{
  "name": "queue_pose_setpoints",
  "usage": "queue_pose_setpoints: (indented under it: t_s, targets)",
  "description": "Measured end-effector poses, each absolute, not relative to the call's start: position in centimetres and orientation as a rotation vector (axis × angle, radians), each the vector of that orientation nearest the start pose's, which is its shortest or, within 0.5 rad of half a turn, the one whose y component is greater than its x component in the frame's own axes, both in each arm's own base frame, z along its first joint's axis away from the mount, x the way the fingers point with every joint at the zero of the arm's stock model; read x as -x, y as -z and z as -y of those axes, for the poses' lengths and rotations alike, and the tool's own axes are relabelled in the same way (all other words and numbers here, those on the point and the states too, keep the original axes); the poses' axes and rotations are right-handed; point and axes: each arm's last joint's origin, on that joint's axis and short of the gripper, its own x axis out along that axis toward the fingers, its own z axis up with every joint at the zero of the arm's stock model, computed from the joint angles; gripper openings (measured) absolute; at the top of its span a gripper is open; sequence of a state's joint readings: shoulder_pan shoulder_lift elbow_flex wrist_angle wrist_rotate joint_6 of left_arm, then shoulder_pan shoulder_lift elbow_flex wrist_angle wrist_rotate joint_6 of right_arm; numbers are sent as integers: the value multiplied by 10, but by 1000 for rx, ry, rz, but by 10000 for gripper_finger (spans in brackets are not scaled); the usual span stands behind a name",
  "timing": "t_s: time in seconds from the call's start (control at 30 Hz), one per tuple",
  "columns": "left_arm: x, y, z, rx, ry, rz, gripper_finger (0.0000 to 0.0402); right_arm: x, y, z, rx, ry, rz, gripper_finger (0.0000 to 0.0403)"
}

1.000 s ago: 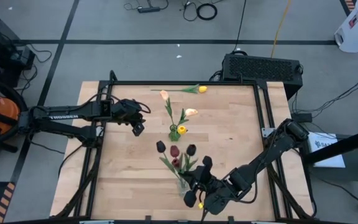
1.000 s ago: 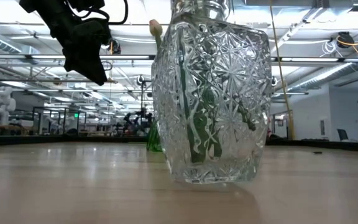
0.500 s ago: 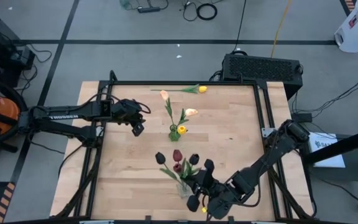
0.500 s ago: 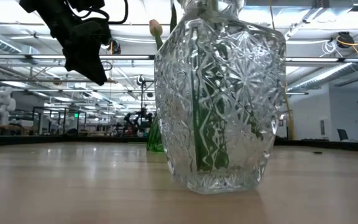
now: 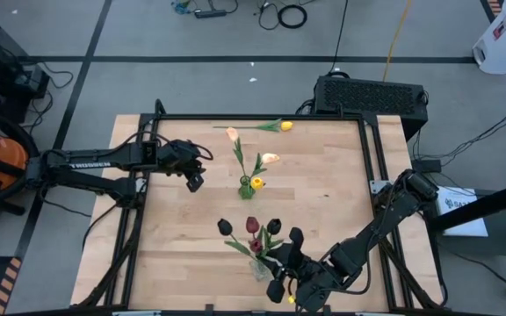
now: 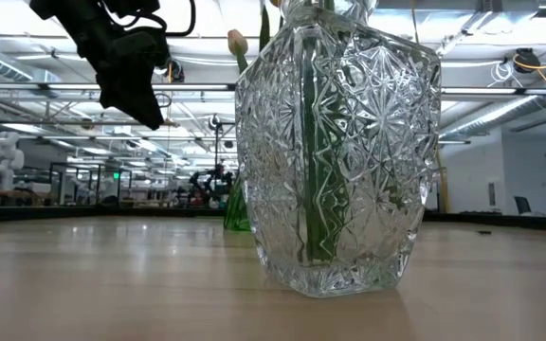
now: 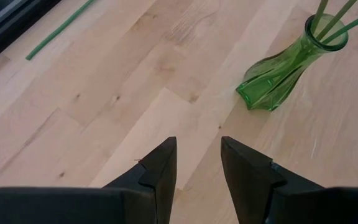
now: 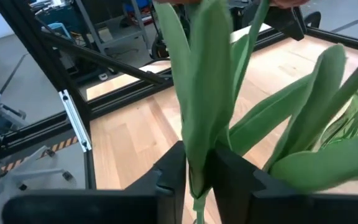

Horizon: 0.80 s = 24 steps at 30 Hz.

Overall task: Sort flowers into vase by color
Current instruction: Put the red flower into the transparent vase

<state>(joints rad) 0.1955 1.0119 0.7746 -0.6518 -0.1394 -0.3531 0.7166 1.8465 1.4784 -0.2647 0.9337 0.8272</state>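
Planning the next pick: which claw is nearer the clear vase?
Right. The right claw sits right beside the clear vase, among its stems; the left claw hangs farther off, nearer the green vase.

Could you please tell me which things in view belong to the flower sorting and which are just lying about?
Job:
- clear vase with dark tulips
- green vase with pale and yellow tulips
- loose yellow tulip on the table
- right hand, left hand

Lying about:
- black box
- floor cables
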Motion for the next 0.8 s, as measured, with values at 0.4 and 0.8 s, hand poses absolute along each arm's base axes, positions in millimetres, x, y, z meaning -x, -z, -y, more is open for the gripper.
queue_pose_setpoints:
  t_s: [0.4, 0.8]
  targets:
    - [-189, -253, -42, 352, -468, -829, 132, -314, -289, -257, -363, 330, -289, 84]
    - [-188, -253, -42, 352, -468, -828, 132, -306, -299, -256, -331, 291, -304, 84]
